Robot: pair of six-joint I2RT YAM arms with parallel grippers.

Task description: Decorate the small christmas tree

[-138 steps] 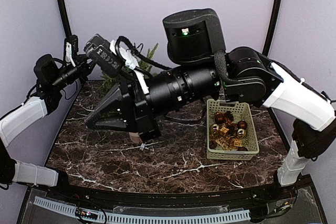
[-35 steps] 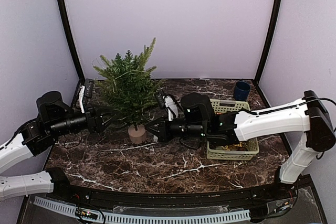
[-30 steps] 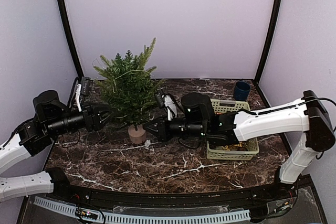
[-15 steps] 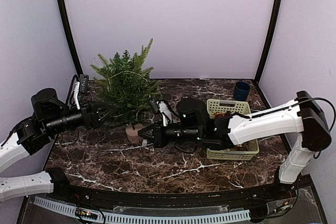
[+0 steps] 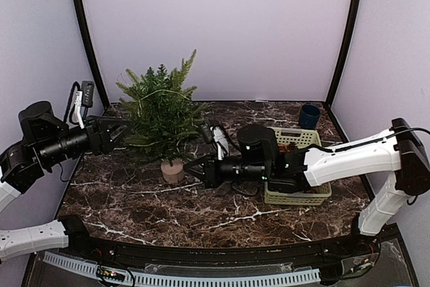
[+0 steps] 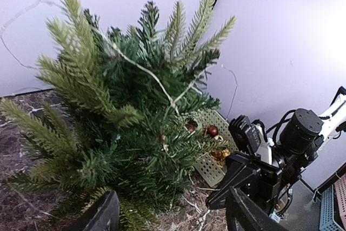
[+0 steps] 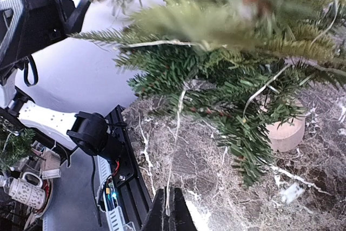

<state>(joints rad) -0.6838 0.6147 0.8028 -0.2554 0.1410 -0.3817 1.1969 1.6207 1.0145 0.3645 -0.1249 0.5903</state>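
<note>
Right pincer (image 5: 189,167) is pinching the thin string (image 7: 174,150) draped on the small christmas tree (image 5: 160,109) just right of the pot; left pincer (image 5: 118,133) is gaping apart. Balls (image 6: 212,131) are waiting in the basket (image 5: 316,198).

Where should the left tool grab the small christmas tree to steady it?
Take the small christmas tree at the short trunk just above the beige pot, coming low from the left. The bushy branches would likely bend, the trunk is the only stiff, narrow part, and the right tool, shut on a thin pale strand, sits at the pot's right.
</note>
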